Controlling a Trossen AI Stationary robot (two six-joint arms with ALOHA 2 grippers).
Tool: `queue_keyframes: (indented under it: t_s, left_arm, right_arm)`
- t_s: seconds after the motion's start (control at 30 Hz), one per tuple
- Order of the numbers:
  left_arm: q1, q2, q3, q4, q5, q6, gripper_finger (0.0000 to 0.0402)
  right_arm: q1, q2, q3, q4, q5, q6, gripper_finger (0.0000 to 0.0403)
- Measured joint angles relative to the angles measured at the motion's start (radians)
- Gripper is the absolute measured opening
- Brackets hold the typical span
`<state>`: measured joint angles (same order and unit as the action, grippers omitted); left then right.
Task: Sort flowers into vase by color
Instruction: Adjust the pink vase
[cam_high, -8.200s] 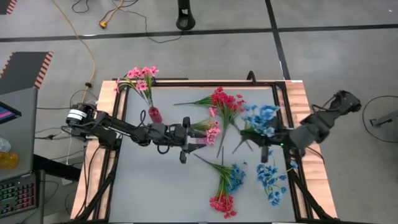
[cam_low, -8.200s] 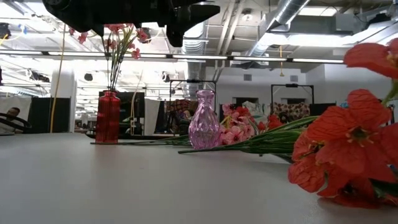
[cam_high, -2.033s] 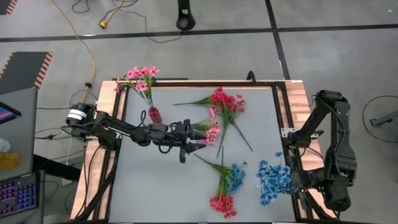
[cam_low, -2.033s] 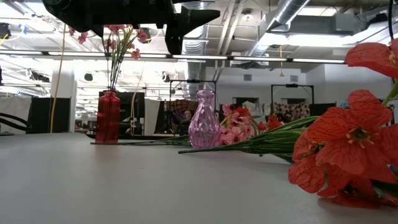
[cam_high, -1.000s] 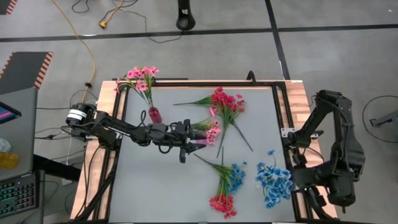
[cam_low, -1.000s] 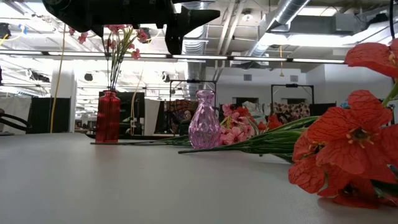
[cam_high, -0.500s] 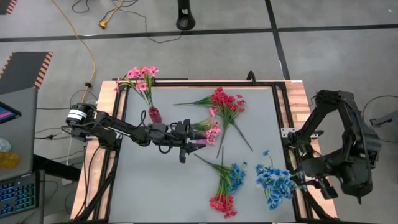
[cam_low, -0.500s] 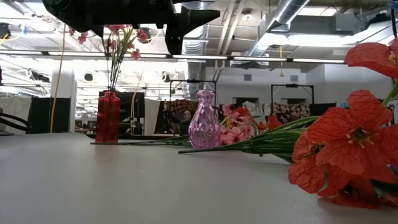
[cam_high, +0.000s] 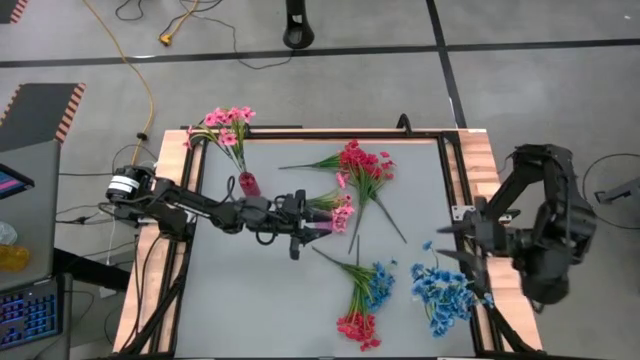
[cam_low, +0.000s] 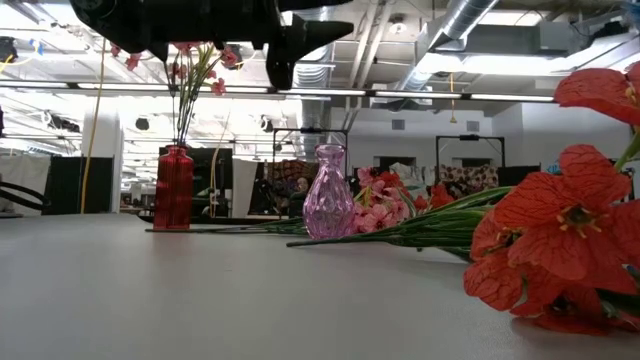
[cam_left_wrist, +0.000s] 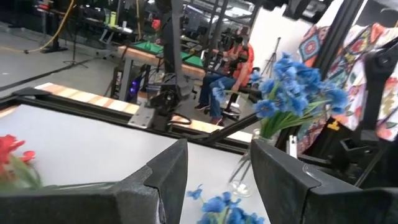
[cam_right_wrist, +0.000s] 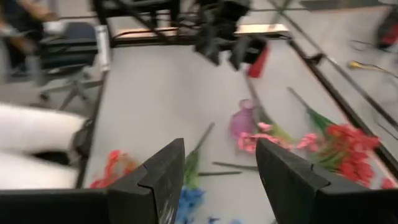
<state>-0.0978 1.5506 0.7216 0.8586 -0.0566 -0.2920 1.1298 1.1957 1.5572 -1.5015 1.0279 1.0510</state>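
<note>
Flowers (cam_high: 362, 170): thin green stems, small blossoms; red, pink, blue sprigs lying on table (cam_high: 260, 300).
Left gripper (cam_high: 293, 243): fingers apart, empty.
Right gripper (cam_high: 448, 243): fingers apart, empty.

The robot had 2 dark, nearly black arms built from rounded jointed segments. The left arm (cam_high: 200, 208) ended at its base in a pale, silver-white cylindrical motor housing, with thin black cables looping beside it. The right arm (cam_high: 545, 230) was bulkier in outline, with chunky matte black joint housings. Each arm carried a gripper with 2 fingers. The left gripper (cam_left_wrist: 214, 180) had broad, angular, matte dark grey fingers (cam_left_wrist: 155, 180) with bevelled edges. The right gripper (cam_right_wrist: 217, 177) had matching dark, wedge-shaped fingers (cam_right_wrist: 283, 177), plain and without visible markings.
</note>
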Motion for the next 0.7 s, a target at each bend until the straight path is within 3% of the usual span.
queue_keyframes:
  t_s: [0.13,0.4,0.6,0.7]
  left_arm:
    - [0.02,0.0,0.0,-0.023,0.013,0.001,0.0162]
    - [0.046,0.0,0.0,-0.111,0.078,0.059,0.0162]
    - [0.045,0.0,0.0,-0.195,0.069,0.162,0.0162]
    - [0.045,0.0,0.0,-0.238,0.049,0.191,0.0162]
  right_arm:
    - [-0.132,0.0,-0.025,0.072,-0.02,-0.089,0.0224]
    - [-0.355,0.0,-0.061,0.254,-0.184,-0.319,0.0224]
    - [-0.48,-0.021,-0.112,0.469,-0.266,-0.548,0.0224]
    - [-0.559,-0.05,-0.187,0.621,-0.364,-0.667,0.0224]
